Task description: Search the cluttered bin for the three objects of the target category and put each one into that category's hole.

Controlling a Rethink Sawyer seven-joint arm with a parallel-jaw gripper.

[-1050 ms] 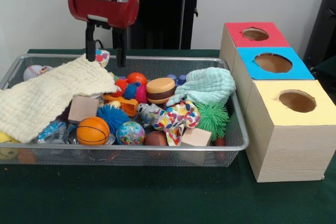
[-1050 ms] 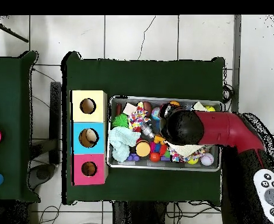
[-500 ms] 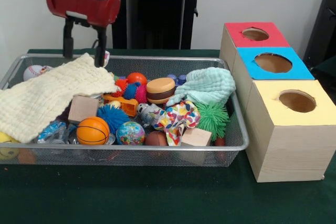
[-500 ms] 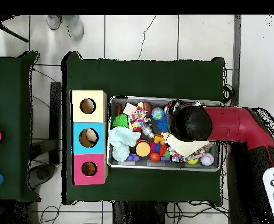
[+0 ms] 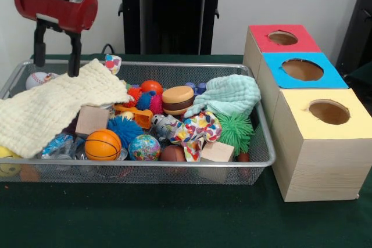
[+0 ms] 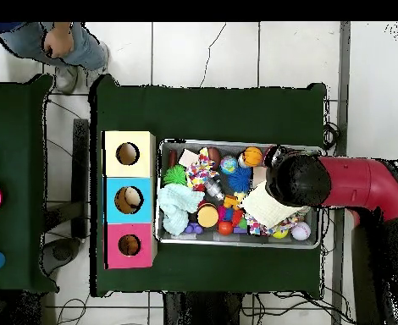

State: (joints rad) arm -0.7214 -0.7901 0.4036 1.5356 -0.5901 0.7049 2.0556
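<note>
The arm hangs over one end of the wire bin, the end farthest from the boxes, and its gripper has both fingers spread apart with nothing between them, tips just above or brushing a pale yellow cloth that drapes over that end of the heap. This looks like the searching step: no plush toy is in hand, and I cannot pick one out for certain among the clutter. A basketball, a globe ball, a blue spiky ball, a green spiky ball, wooden blocks and a mint cloth lie on top, so the soft animals are likely buried or under a cloth. The red-topped box stands beside the bin's other end, at the surface's edge toward the robot, its round hole open. My guess is the next move means pinching the yellow cloth and dragging it aside, without snagging the mesh, to uncover what lies beneath
</note>
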